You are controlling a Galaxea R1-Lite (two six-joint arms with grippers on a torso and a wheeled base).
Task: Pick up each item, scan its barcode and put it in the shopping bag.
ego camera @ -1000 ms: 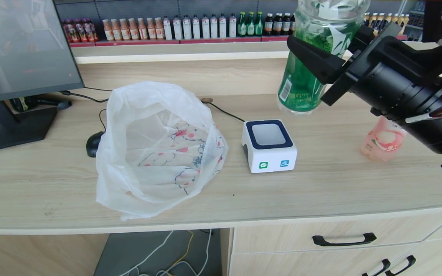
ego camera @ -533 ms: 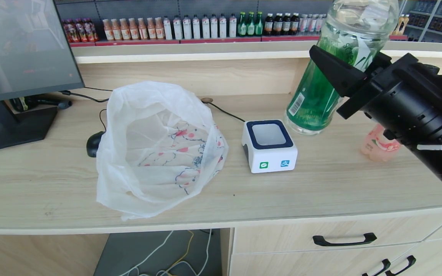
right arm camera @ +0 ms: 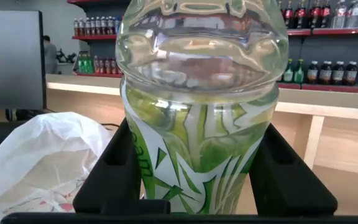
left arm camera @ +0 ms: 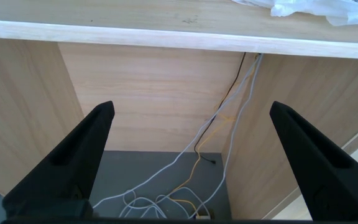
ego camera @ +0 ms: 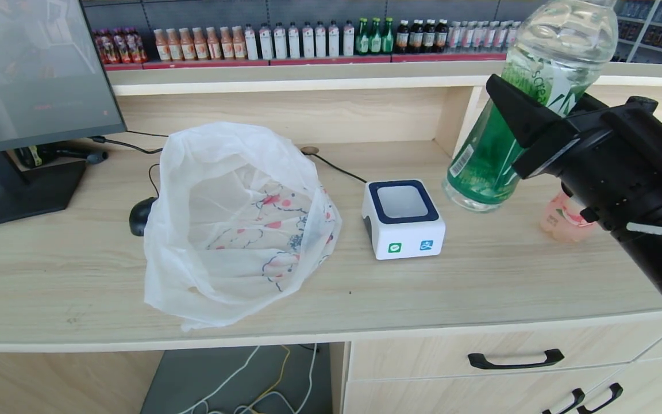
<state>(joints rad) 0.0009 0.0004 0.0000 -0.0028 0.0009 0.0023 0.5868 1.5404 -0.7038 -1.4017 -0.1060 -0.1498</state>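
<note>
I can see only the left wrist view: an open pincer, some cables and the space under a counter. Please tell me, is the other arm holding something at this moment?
Observer: Yes. The right pincer is shut on a green bottle, held tilted to the right of the scanner.
Operator: Thank you. Is the barcode turned to the scanner?
Observer: The barcode is low on the bottle, on the side toward the scanner, but the bottle is beside the scanner, not over its window.
Operator: And what is waiting on the counter?
Observer: A pink bottle stands on the counter behind the right arm, and the shopping bag lies open to the left of the scanner.
</note>
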